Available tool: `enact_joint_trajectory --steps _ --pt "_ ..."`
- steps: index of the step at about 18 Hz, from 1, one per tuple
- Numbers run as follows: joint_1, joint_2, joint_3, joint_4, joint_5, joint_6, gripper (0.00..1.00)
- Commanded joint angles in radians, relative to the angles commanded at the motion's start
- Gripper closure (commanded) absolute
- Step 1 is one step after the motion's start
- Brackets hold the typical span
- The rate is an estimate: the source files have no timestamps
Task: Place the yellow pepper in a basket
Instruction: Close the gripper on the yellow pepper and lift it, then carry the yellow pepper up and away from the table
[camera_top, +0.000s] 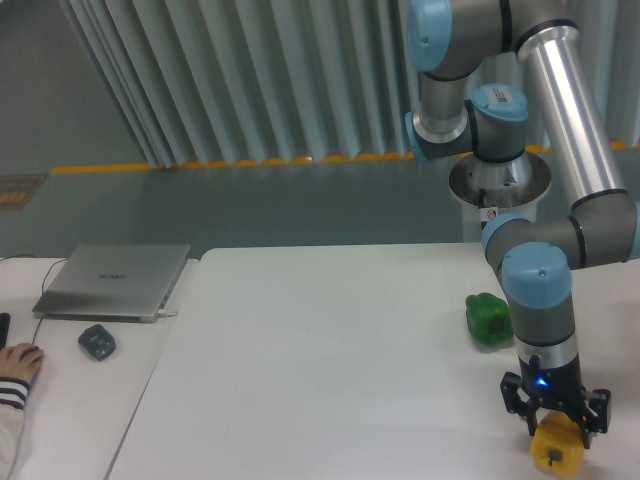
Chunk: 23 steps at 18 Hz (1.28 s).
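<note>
While arm points straight down at tabletop's near right corner, hand sits low over yellow pepper, black fingers spread to either side of its top; whether they press it, cannot tell. Pepper glossy, lobed, bright yellow, resting on smooth white tabletop. Green pepper just behind, blocky, shiny, apart from arm. Far left: closed silver laptop, small dark rounded mouse, person's hand at edge.
</note>
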Motion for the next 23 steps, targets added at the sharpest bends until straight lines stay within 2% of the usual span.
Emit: enact_joint_trajectory --steps 5,7,10,12,14,16,18,21,23 --pt "0.0 0.037 0.002 -0.006 -0.02 0.002 0.64" --pt "0.0 0.064 0.009 -0.034 -0.023 0.012 0.64" --pt "0.0 0.115 0.006 -0.093 -0.019 0.235 0.63" --pt "0.009 0.14 0.002 -0.158 -0.016 0.371 0.63" --pt "0.023 0.182 -0.011 -0.242 -0.017 0.591 0.63" --pt "0.025 0.192 -0.012 -0.303 -0.016 0.675 0.63" --pt "0.049 0.218 -0.011 -0.408 -0.023 0.763 0.63" --pt "0.092 0.244 -0.011 -0.529 -0.025 0.924 0.63" --pt "0.141 0.262 -0.011 -0.578 -0.022 1.064 0.63"
